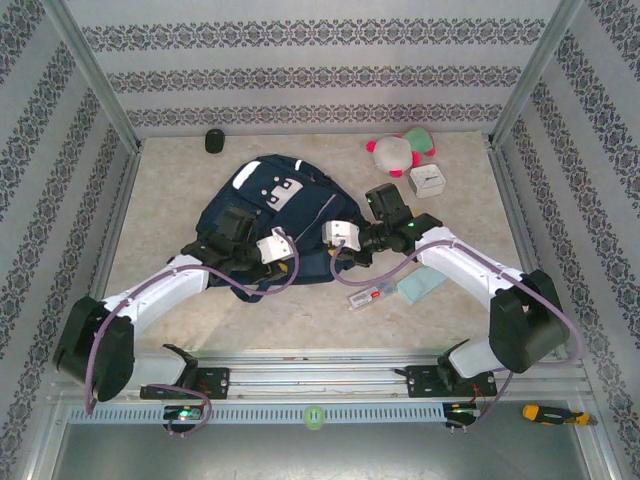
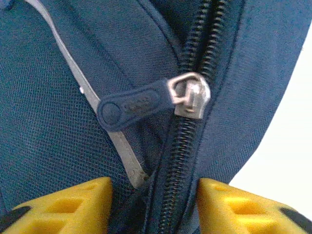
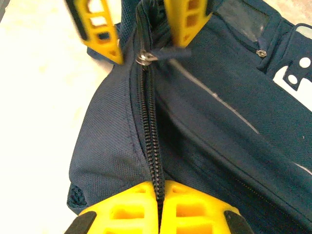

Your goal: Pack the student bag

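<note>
Between the left fingers (image 2: 83, 202), which stand apart with nothing pinched, runs the black zip track (image 2: 178, 161) of the student bag (image 1: 262, 205). Just ahead of their tips sits the metal slider (image 2: 191, 95), its blue pull tab (image 2: 127, 106) flopped sideways across the fabric. Further along the same zip, the right fingers (image 3: 129, 207) are pressed together. From where I stand they look clamped on the seam itself, though their tips hide the exact bite. So the zip's long line runs from one pair to the other, with the slider at the left arm's end, and that arm is plainly the nearer to it. The bag lies flat mid-tabletop (image 1: 165, 215), front pockets up, with a plush toy (image 1: 400, 150) and a white box (image 1: 428, 180) toward the far right corner.
</note>
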Controlling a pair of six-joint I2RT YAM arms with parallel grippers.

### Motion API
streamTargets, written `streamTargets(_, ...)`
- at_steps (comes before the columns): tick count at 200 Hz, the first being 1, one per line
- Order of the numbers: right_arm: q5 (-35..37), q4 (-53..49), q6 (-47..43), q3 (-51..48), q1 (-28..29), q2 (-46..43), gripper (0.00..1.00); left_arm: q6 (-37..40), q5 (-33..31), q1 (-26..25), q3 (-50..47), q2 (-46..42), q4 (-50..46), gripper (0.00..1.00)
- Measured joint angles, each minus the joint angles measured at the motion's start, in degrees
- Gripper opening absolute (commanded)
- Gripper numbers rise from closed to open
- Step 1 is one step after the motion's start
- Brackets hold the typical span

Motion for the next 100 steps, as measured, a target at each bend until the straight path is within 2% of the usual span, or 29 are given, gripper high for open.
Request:
streamTargets(6, 0.02, -0.02, 0.04, 0.0, -0.15, -0.11, 0.0, 0.07, 0.59, 0.0, -1.03, -0.11, 1.99, 0.1)
streamTargets(15, 0.04, -0.09, 0.46, 0.0, -0.55, -0.24, 0.0, 0.0, 1.42, 0.0, -2.67, -0.37, 5.07, 0.0)
streamTargets(24, 0.33, -0.22, 1.46, -0.07, -0.9, -0.48, 0.0, -0.42, 2.43, 0.0, -4.42, -0.63, 8.5, 0.0)
streamTargets(35, 0.85, -0.35, 3.08, -0.17, -1.2, -0.94, 0.08, -0.76, 3.87, 0.0, -6.45, -0.81, 12.7, 0.0)
streamTargets(47, 1.4, -0.42, 5.6, -0.52, -1.25, -1.77, 0.32, -1.2, 5.33, 0.0, -7.85, -0.83, 15.98, 0.0)
streamTargets(53, 1.4, -0.59, 7.72, -0.68, -1.25, -2.49, 0.42, -1.46, 5.95, 0.0, -8.52, -0.83, 17.35, 0.0)
streamTargets(57, 1.46, -0.72, 9.44, -0.68, -1.25, -2.97, 0.46, -1.6, 6.29, 0.0, -9.05, -0.81, 18.36, 0.0)
streamTargets(80, 4.02, -1.03, 18.27, -0.63, 0.17, -7.26, 0.57, -1.99, 6.75, 0.0, -11.76, -0.81, 22.1, 0.0)
streamTargets(100, 7.04, -1.29, 26.1, 0.13, 4.24, -9.68, 0.61, -2.03, 7.19, 0.0, -13.97, -0.81, 26.12, 0.0)
